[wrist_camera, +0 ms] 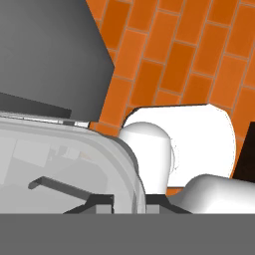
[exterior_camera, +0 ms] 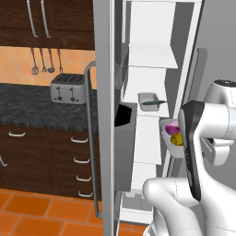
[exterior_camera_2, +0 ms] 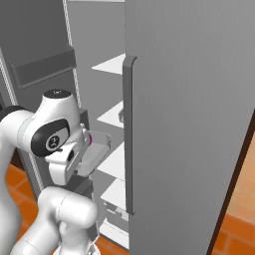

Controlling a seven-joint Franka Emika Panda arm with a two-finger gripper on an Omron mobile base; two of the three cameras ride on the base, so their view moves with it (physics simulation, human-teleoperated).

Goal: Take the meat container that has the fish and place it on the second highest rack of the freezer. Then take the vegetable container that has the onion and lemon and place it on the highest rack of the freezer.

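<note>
The vegetable container [exterior_camera: 168, 137], a shallow grey tray, hangs in front of the open freezer's middle racks, with the purple onion [exterior_camera: 172, 126] and the yellow lemon [exterior_camera: 176, 139] inside it. My forearm covers its right part. In the right base view the vegetable container [exterior_camera_2: 97, 148] juts out from my hand toward the racks. The hand view has my gripper [wrist_camera: 129, 201] shut on the tray's rounded rim [wrist_camera: 117, 149]. The meat container [exterior_camera: 149, 101] with the slim fish [exterior_camera: 154, 103] rests on a rack one level below the topmost white rack [exterior_camera: 152, 55].
The freezer's left door [exterior_camera: 105, 115] stands open with a long handle [exterior_camera: 91, 138] and a dark door bin [exterior_camera: 125, 147]. A closed grey door [exterior_camera_2: 189, 124] with its handle [exterior_camera_2: 128, 134] rises to the right. A toaster [exterior_camera: 68, 87] sits on the dark counter.
</note>
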